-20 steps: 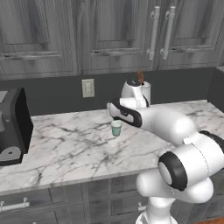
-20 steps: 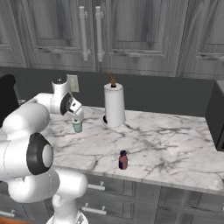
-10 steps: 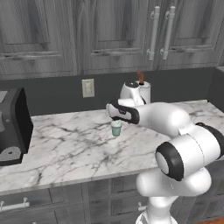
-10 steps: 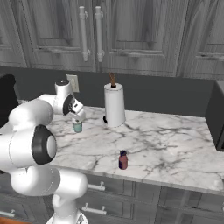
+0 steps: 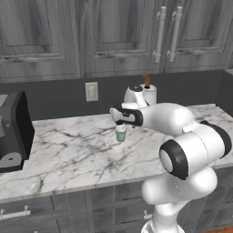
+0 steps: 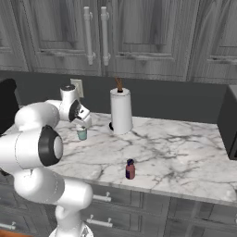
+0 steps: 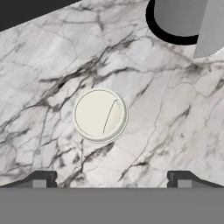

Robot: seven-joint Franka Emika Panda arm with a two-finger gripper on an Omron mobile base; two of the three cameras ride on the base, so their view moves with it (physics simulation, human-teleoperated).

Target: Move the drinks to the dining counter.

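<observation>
— Where's the cup?

— I have the teal cup (image 5: 120, 133) standing upright on the marble worktop (image 5: 68, 150), left of the paper-towel roll (image 6: 121, 111). From the hand camera I look straight down on its white lid (image 7: 99, 115). The gripper (image 5: 120, 121) hangs just above it, jaws spread wide, holding nothing.

— And the other drink?

— The purple bottle (image 6: 130, 169) sits near the front edge of the same worktop, well apart from the cup.

— What worries you?

— The lid sits a bit left of the midline between my fingertips (image 7: 41, 178). If I drop as I am, both fingers should clear the rim of the cup; it looks light. The roll's base is also near, so a wide swing could clip it.

— Anything changed over the last second?

— The arm has stretched forward and the hand has settled lower over the cup. The cup, bottle and roll haven't budged, and the jaws are as wide as before.
</observation>
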